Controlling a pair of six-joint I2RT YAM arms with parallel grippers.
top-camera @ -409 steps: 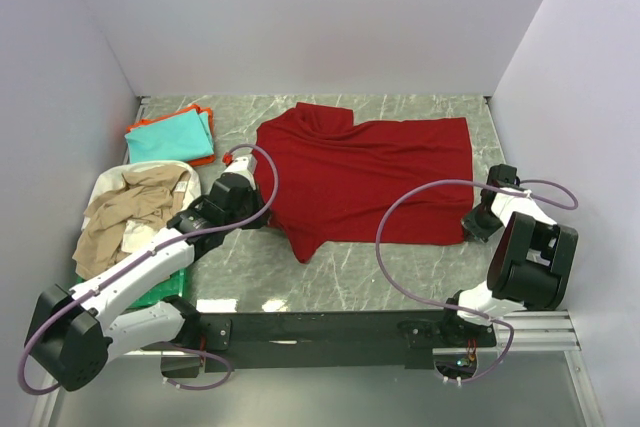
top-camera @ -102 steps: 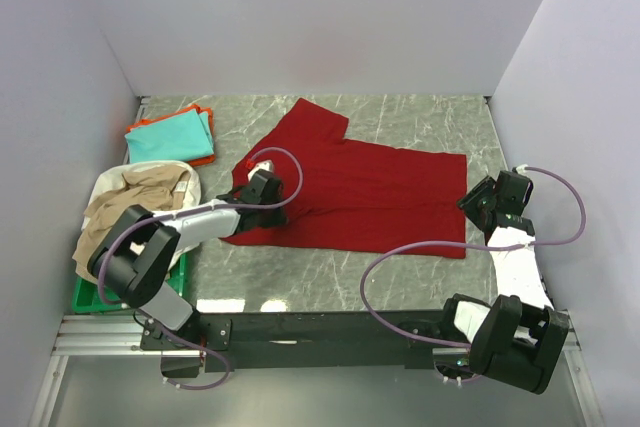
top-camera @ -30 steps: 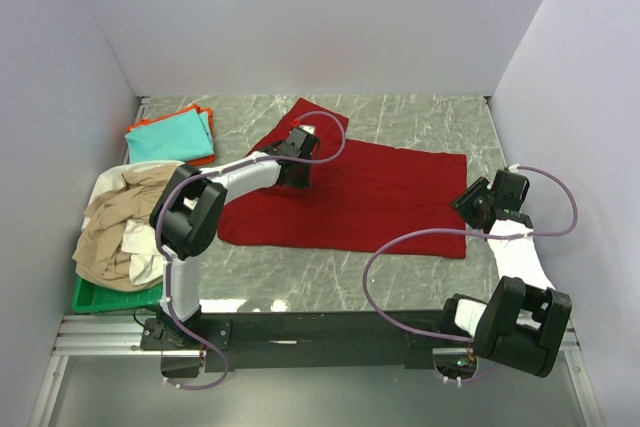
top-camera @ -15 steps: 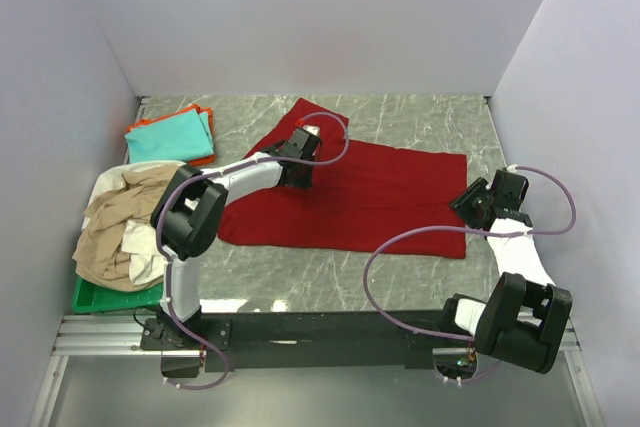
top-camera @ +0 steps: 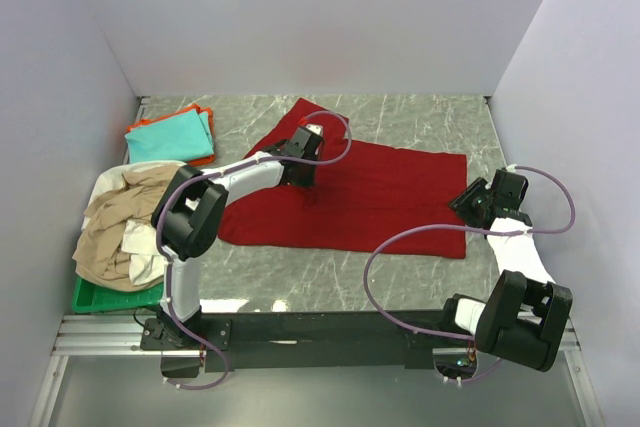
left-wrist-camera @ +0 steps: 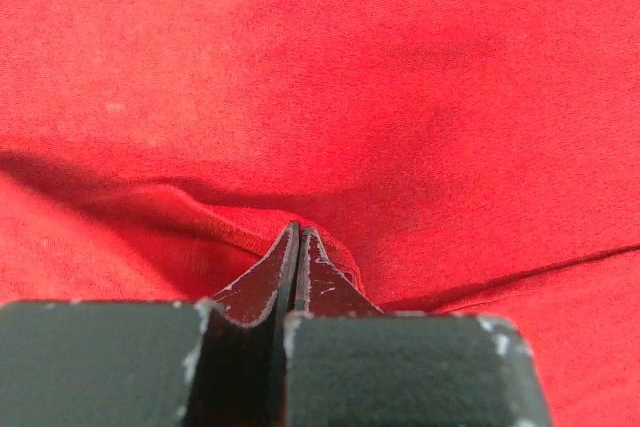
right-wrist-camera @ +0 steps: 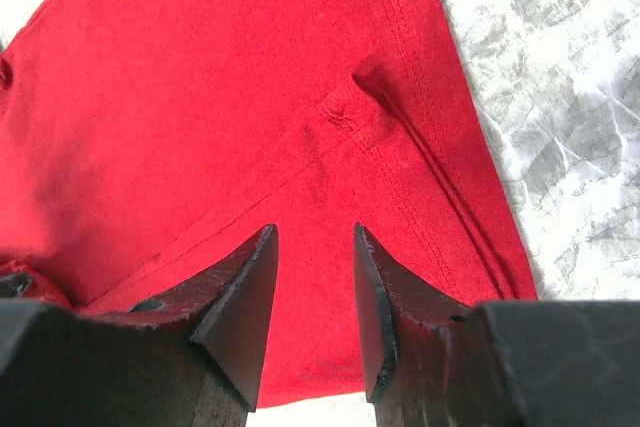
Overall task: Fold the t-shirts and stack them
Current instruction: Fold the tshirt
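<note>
**Left fingers pinch a fold of the red shirt on a marble table**

Plain pale walls (top-camera: 300, 17) close the space in on three sides: one behind both pairs of fingers and one out to either side. Under them lies the table (top-camera: 400, 112), grey-green marble with pale veining, its surface bare and bright just right of the right fingers in the wrist view.

The dark red t-shirt (top-camera: 390, 192) is the largest thing on it. It lies mostly flat between the two pairs of fingers, with one part angled away beyond the left fingers toward the back wall.

Well to the left of the left fingers is a loose heap of beige and white shirts (top-camera: 125, 222). It sits on a green tray (top-camera: 100, 297) and hides most of it. Farther back on that side a folded teal shirt (top-camera: 170, 135) lies on an orange shirt (top-camera: 205, 159), of which only the edges show.

The left fingers (left-wrist-camera: 298, 237) are pressed together on a raised fold of the red cloth, with wrinkles running off to both sides of their tips.

The right fingers (top-camera: 458, 205) stand apart and hold nothing. The shirt's stitched hem lies just beyond their tips; whether they touch the cloth cannot be told.
</note>
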